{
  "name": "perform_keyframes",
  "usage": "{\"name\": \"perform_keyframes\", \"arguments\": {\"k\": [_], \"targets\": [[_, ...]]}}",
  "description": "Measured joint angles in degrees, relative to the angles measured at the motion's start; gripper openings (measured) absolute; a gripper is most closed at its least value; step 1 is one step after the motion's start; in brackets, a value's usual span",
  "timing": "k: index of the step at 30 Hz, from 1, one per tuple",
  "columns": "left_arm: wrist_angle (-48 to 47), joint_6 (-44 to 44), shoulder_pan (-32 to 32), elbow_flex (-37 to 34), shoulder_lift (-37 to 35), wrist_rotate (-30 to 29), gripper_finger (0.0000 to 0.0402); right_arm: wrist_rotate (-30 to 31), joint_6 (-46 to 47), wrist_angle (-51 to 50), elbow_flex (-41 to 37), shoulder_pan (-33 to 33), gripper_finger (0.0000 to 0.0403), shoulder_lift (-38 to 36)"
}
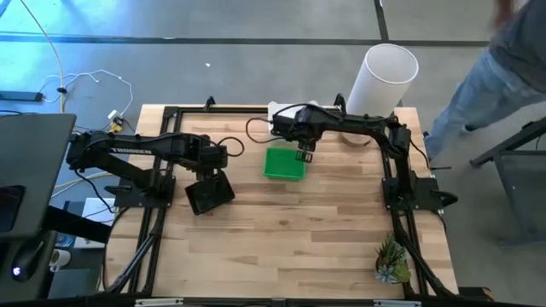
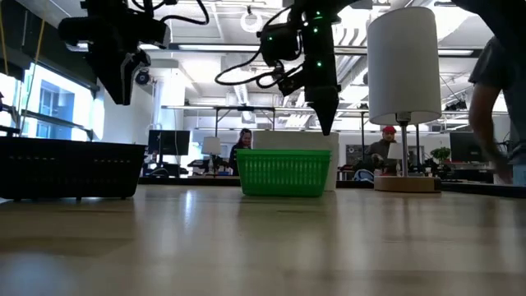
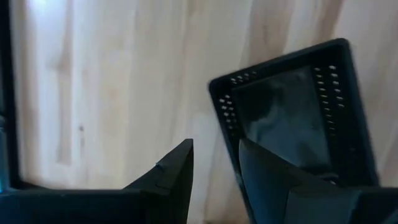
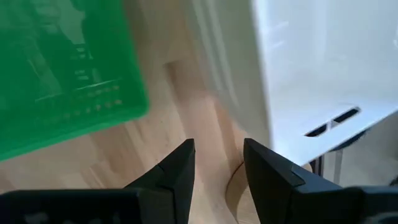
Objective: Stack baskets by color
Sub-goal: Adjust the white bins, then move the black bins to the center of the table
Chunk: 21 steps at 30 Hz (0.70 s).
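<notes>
A black basket [image 1: 210,195] with slotted sides rests flat on the wood at the left [image 2: 70,168]. My left gripper [image 1: 211,173] hangs open well above its far edge [image 3: 214,171], holding nothing. A green basket [image 1: 284,163] sits flat at mid-table [image 2: 283,173]. Behind it stands a white basket [image 4: 323,74], partly hidden by my right arm in the high view. My right gripper [image 1: 304,155] hovers open above the wood between the green basket [image 4: 62,81] and the white one, fingers pointing down [image 2: 326,123], with nothing between them.
A tall white cylinder [image 1: 384,78] stands on a round base at the far right. A small potted plant [image 1: 392,260] sits at the near right corner. A person [image 1: 503,68] stands beyond the table's right far corner. Bare wood lies along the near half [image 1: 290,247].
</notes>
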Motion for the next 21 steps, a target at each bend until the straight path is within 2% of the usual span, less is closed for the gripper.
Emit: {"name": "perform_keyframes", "arguments": {"k": [7,13,21], "targets": [[-4.4,-6.0,-2.2,0.0,-1.6,3.0,0.0117,0.0,2.3,-0.4,0.0,3.0,0.0124,-2.7],[-4.4,-13.5,-5.9,-4.8,-8.0,4.5,0.0117,1.4,5.2,-0.3,0.0,5.5,0.0124,-6.3],[-2.1,-19.5,-6.3,-8.8,-13.3,2.2,0.0117,0.4,5.7,0.7,0.0,6.3,0.0124,-7.5]]}}
